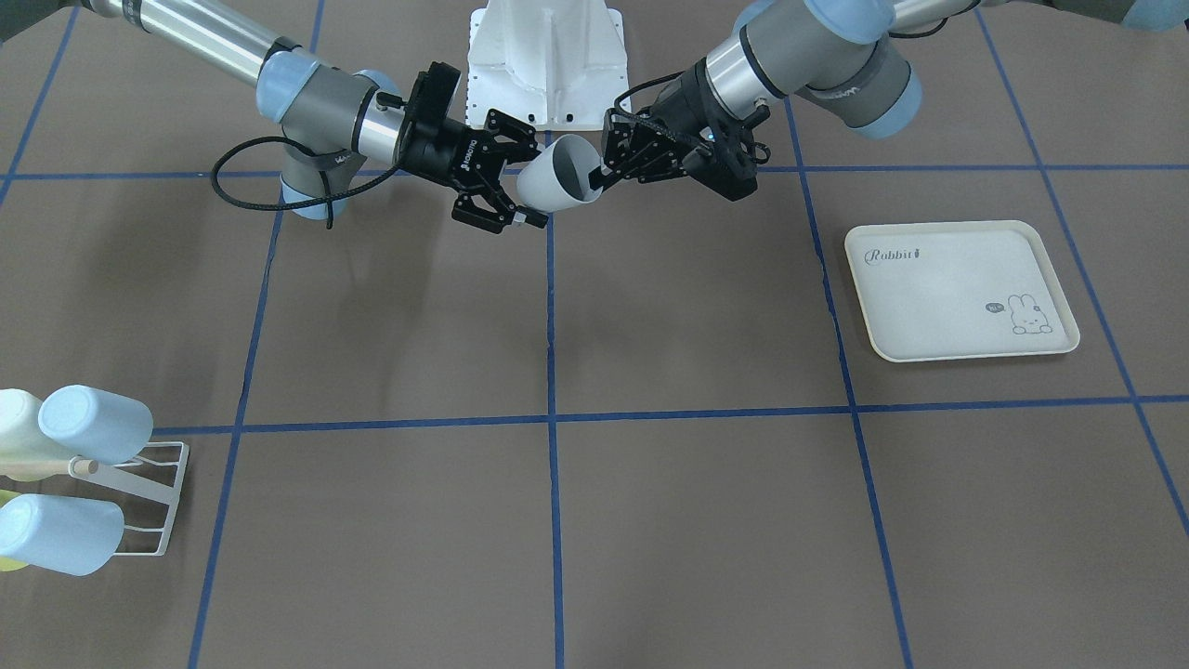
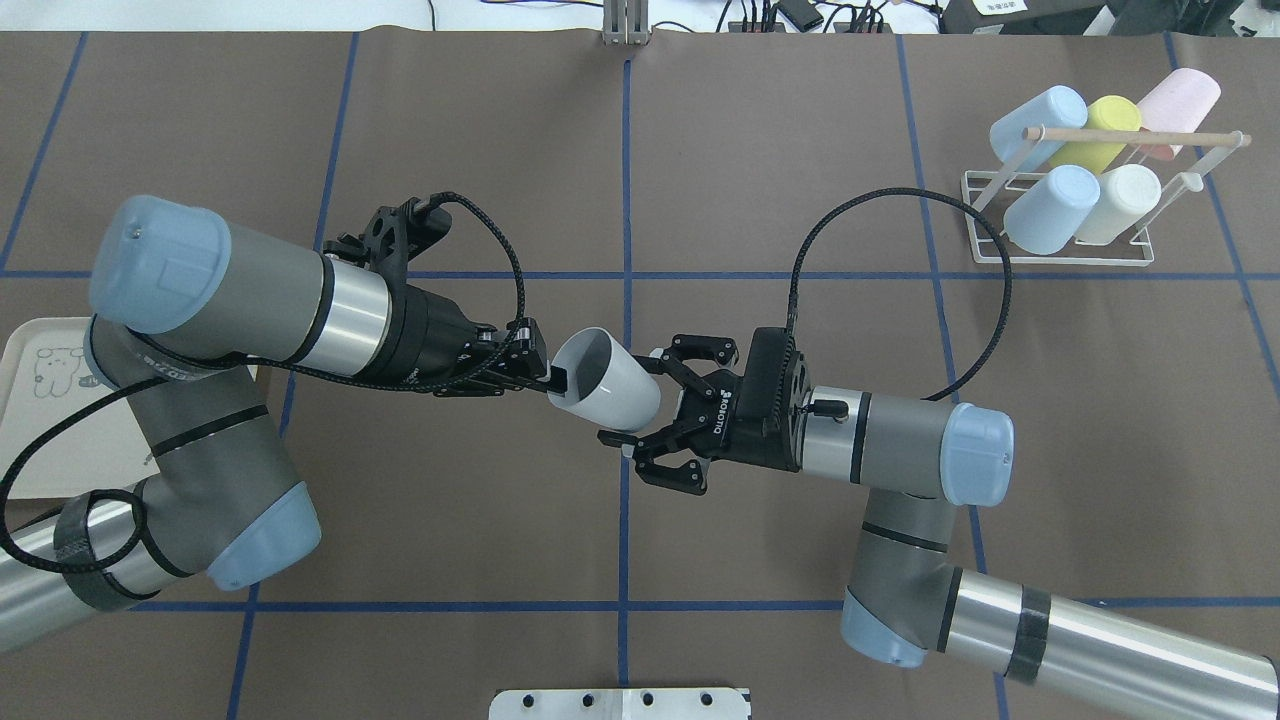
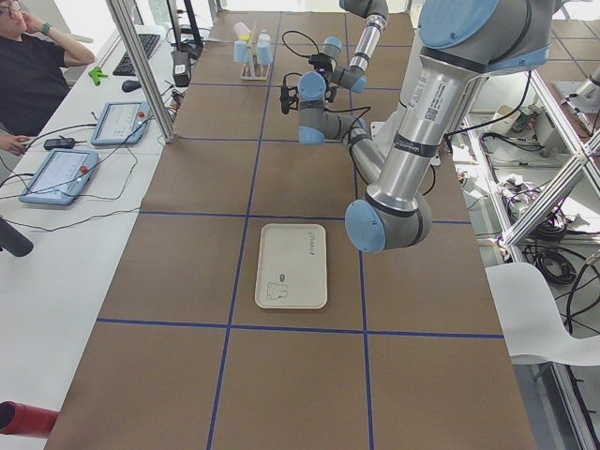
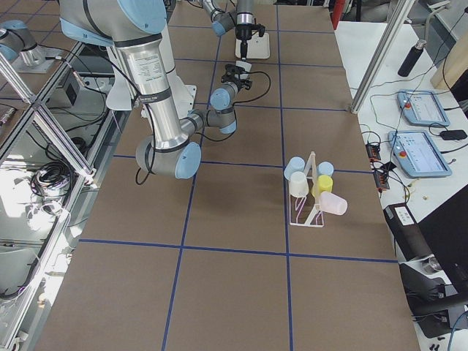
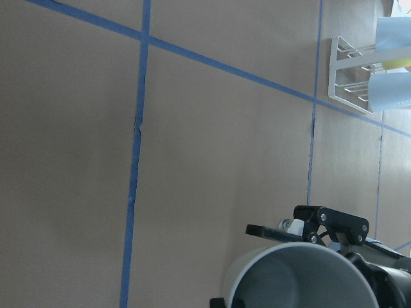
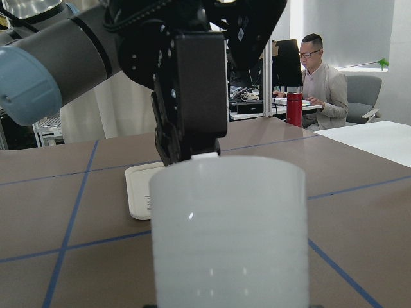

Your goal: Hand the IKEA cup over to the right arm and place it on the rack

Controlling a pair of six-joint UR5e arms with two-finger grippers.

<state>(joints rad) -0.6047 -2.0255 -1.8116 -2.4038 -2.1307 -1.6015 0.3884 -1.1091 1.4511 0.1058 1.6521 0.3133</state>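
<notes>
HANDOVER IN MID-AIR: At the centre of the overhead frame, the white cup (image 2: 605,392) hangs tilted on its side above the brown surface (image 2: 800,150), between two arms. The left claw (image 2: 552,378) is clenched on its rim, one finger inside the mouth. The right claw (image 2: 628,396) is spread wide, straddling the cup's base. The rack (image 2: 1075,262), carrying other cups (image 2: 1045,210), stands at upper right.
</notes>
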